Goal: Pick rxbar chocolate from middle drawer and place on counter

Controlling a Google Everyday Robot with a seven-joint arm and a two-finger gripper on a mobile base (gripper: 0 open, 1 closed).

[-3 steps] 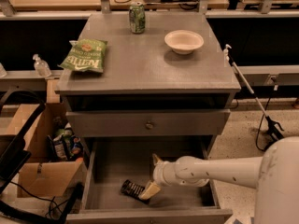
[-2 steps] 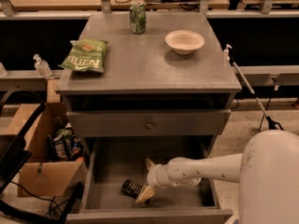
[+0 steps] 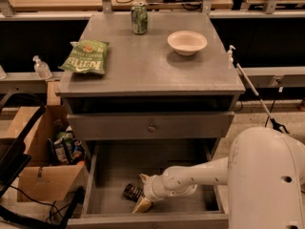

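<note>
The rxbar chocolate (image 3: 130,191), a small black bar, lies on the floor of the open middle drawer (image 3: 119,168) near its front. My gripper (image 3: 142,192) reaches into the drawer from the right and sits at the bar's right end. Its pale fingers (image 3: 142,204) are spread, one behind the bar and one in front, with the bar's end between them. The counter (image 3: 152,70) is the grey top slab above.
On the counter are a green chip bag (image 3: 86,56) at left, a green can (image 3: 139,18) at the back and a white bowl (image 3: 187,42) at right. A closed drawer front with a knob (image 3: 151,127) overhangs the open drawer. A cardboard box (image 3: 38,175) stands at the left.
My gripper has moved left across the drawer and down onto the bar. Its fingers now straddle the bar's right end. The bar has not moved.
</note>
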